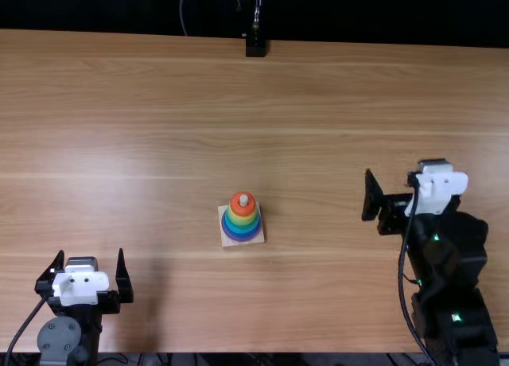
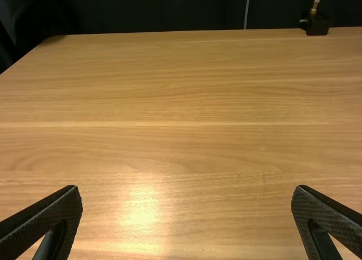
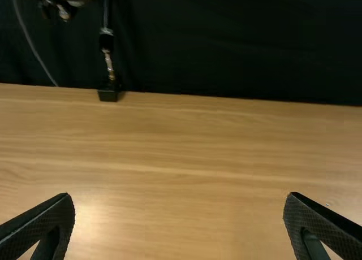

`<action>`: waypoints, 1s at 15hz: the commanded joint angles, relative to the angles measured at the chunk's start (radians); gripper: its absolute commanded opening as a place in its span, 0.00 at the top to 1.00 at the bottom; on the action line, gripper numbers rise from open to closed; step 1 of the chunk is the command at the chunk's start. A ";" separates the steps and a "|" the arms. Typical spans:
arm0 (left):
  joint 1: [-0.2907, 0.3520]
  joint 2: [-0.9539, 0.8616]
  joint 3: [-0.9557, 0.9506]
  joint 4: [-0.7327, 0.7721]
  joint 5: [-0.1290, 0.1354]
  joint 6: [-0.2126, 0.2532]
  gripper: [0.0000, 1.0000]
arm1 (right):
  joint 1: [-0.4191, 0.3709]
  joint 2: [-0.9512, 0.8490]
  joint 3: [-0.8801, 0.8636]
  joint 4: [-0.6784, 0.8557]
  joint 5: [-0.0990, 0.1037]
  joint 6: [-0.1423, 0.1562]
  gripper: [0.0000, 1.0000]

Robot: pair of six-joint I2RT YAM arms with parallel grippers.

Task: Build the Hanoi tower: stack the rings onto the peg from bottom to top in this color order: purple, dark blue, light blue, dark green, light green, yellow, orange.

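The ring tower stands near the table's middle in the top view, on a pale square base [image 1: 226, 243]. Its purple ring [image 1: 242, 238] is lowest, blue and greenish bands follow, then the yellow ring [image 1: 242, 220] and the orange ring [image 1: 235, 207] around the peg's tip [image 1: 244, 200]. The individual middle rings are hard to separate. Left of the tower and nearer the front edge is my left gripper [image 1: 90, 255], open; my right gripper [image 1: 413, 179] is open well to its right. Both wrist views show bare wood between spread fingers: left gripper [image 2: 186, 189], right gripper [image 3: 180, 196].
A black stand foot [image 1: 255, 48] sits at the table's far edge, with a dark curtain behind. Wide bare stretches of the wooden table [image 1: 159, 127] surround the tower. Cables run along both arms near the front edge.
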 commanded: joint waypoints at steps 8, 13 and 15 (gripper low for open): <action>0.008 -0.012 -0.104 -0.079 -0.001 0.004 0.00 | -0.049 -0.644 -0.445 0.010 -0.183 -0.013 0.00; 0.008 -0.012 -0.104 -0.079 -0.001 0.004 0.00 | -0.077 -0.774 -0.606 0.012 -0.074 -0.006 0.00; 0.008 -0.012 -0.104 -0.079 -0.001 0.004 0.00 | -0.077 -0.788 -0.644 0.012 -0.004 -0.011 0.00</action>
